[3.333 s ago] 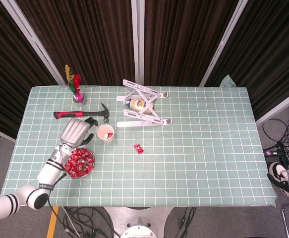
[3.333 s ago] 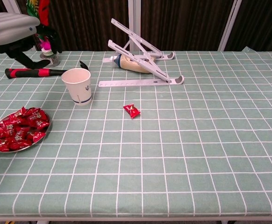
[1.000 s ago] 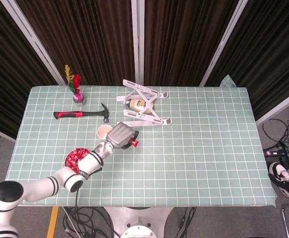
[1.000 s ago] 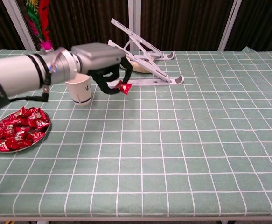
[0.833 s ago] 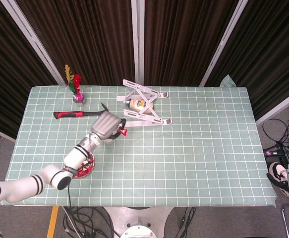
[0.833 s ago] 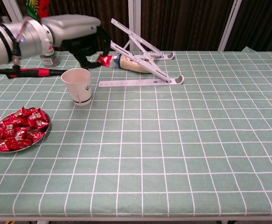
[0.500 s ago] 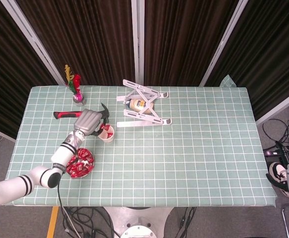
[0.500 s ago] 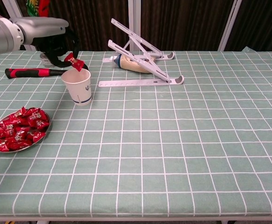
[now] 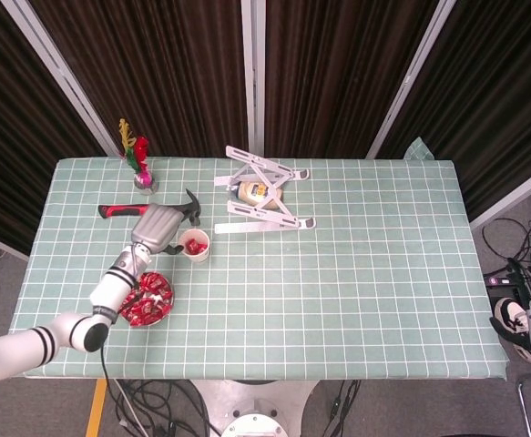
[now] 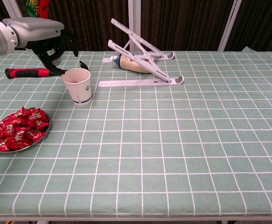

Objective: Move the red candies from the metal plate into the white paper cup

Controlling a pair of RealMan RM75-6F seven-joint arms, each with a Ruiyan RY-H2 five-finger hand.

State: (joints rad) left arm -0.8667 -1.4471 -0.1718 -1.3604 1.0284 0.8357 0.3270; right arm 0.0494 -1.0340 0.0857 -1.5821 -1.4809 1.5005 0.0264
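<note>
The metal plate (image 9: 166, 312) (image 10: 38, 137) sits near the table's front left, heaped with red candies (image 9: 147, 297) (image 10: 18, 129). Just behind it and to the right stands the white paper cup (image 9: 195, 253) (image 10: 80, 87); the head view shows a red candy (image 9: 193, 246) inside it. My left hand (image 9: 158, 228) (image 10: 46, 33) hovers just left of the cup's rim, its dark fingers (image 10: 56, 50) hanging down with nothing in them. My right hand is off the table, at the head view's right edge.
A red-handled hammer (image 9: 147, 210) (image 10: 27, 72) lies behind the cup, under the left hand. A white folding stand (image 9: 265, 217) (image 10: 142, 81) with a bottle (image 9: 258, 192) (image 10: 133, 65) in it stands at the back centre. A small vase with feathers (image 9: 143, 179) is at back left.
The left hand picked a stray candy off the table, carried it left over the cup and let it go. The candy now lies in the cup and the hand has drawn slightly left.
</note>
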